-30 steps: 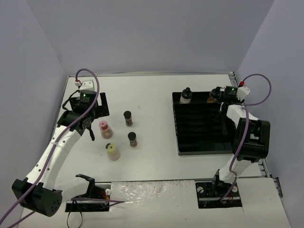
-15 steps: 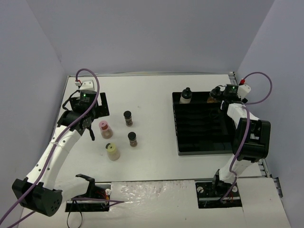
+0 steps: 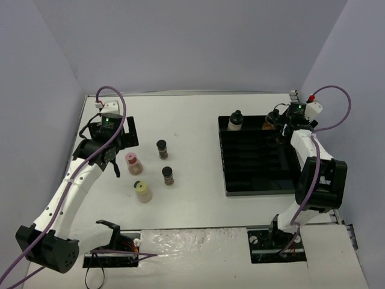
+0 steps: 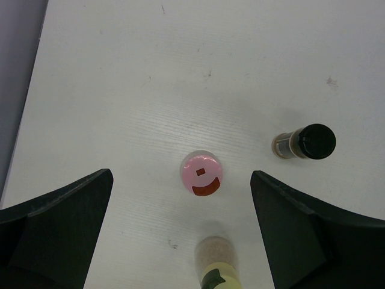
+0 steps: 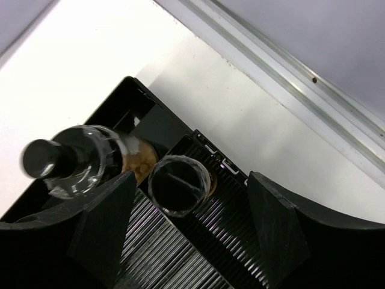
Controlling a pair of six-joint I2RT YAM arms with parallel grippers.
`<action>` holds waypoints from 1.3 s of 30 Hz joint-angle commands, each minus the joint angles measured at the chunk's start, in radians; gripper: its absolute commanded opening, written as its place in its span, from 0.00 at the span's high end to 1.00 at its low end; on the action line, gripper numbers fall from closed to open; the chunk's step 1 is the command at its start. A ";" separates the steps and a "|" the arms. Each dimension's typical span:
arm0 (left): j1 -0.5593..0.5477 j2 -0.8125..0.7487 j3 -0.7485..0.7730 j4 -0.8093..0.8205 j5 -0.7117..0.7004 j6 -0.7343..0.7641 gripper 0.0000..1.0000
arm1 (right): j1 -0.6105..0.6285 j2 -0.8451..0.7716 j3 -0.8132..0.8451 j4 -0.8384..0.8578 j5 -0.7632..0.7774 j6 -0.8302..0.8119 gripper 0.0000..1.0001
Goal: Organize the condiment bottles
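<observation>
As the open, empty right gripper [image 5: 191,180] straddles the clear black-capped jar [image 5: 177,186] in the black slotted tray [image 5: 180,256], a skewed lift could topple it.

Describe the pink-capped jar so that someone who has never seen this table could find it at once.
On the white table, look to the left half, away from the black slotted tray, where four small jars stand loose. The pink-capped jar is the leftmost of them; its cap is pink, unlike the two black-capped jars and the yellow-capped jar.

A white table [image 3: 198,114] sits enclosed by plain pale lavender walls [image 3: 192,42] under even light.
</observation>
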 commanded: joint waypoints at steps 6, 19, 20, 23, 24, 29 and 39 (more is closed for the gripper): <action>0.008 0.002 0.023 0.051 -0.008 -0.003 0.03 | 0.087 -0.185 0.091 -0.098 0.036 -0.031 0.27; 0.019 -0.011 0.026 0.046 -0.020 -0.006 0.03 | 0.739 0.067 0.470 -0.343 -0.022 -0.092 0.27; 0.020 -0.012 0.027 0.045 -0.023 -0.005 0.03 | 0.775 0.092 0.496 -0.358 -0.011 -0.098 0.27; 0.022 -0.015 0.028 0.042 -0.028 -0.009 0.03 | 0.874 0.183 0.576 -0.383 0.007 -0.108 0.27; 0.022 -0.017 0.027 0.042 -0.034 -0.010 0.03 | 0.892 0.209 0.596 -0.389 0.010 -0.108 0.27; 0.023 -0.042 0.023 0.047 -0.059 -0.019 0.03 | 0.991 0.308 0.669 -0.405 0.021 -0.115 0.27; 0.026 -0.064 0.027 0.043 -0.080 -0.025 0.03 | 1.086 0.465 0.821 -0.447 0.026 -0.126 0.27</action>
